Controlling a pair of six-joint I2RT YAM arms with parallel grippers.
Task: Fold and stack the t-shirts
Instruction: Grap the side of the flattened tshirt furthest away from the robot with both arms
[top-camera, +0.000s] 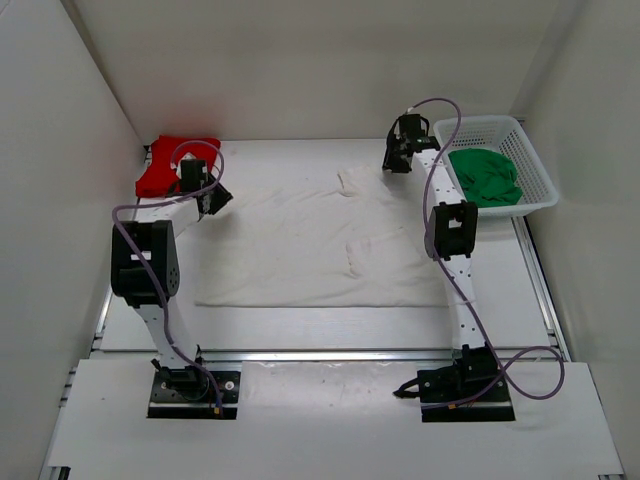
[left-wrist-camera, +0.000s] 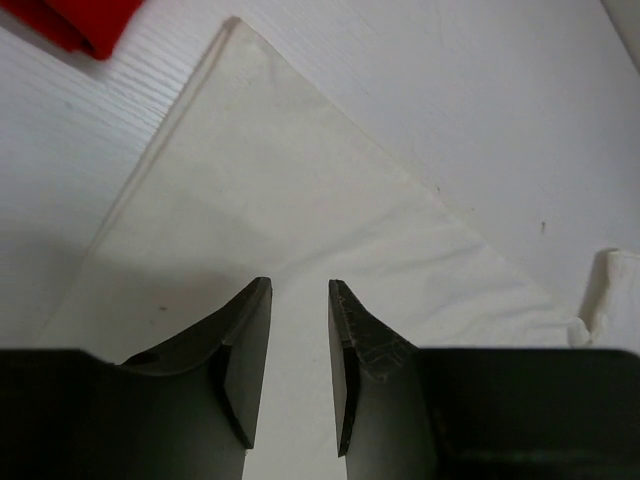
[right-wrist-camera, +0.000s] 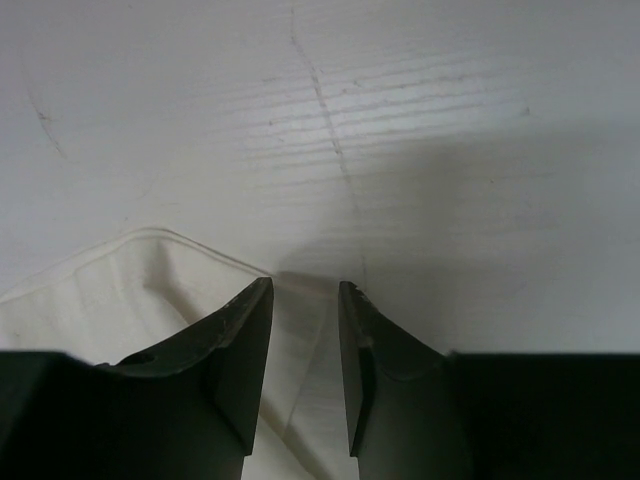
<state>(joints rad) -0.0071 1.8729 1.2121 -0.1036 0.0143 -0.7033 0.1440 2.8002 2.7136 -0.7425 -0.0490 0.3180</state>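
Note:
The white t-shirt (top-camera: 300, 245) lies spread flat in the middle of the table. My left gripper (top-camera: 215, 200) hovers over its far left corner, jaws open and empty, with the white cloth (left-wrist-camera: 270, 200) under them (left-wrist-camera: 300, 290). My right gripper (top-camera: 397, 160) is over the shirt's far right corner, jaws open and empty (right-wrist-camera: 305, 290), with the cloth's hem (right-wrist-camera: 120, 290) just below the left finger. The red t-shirt (top-camera: 165, 165) lies folded at the far left corner; a bit of it shows in the left wrist view (left-wrist-camera: 80, 20). The green t-shirt (top-camera: 485, 178) lies bunched in the basket.
The white mesh basket (top-camera: 540, 165) stands at the far right, close beside my right arm. White walls enclose the table on the left, back and right. A metal rail runs along the table's near edge.

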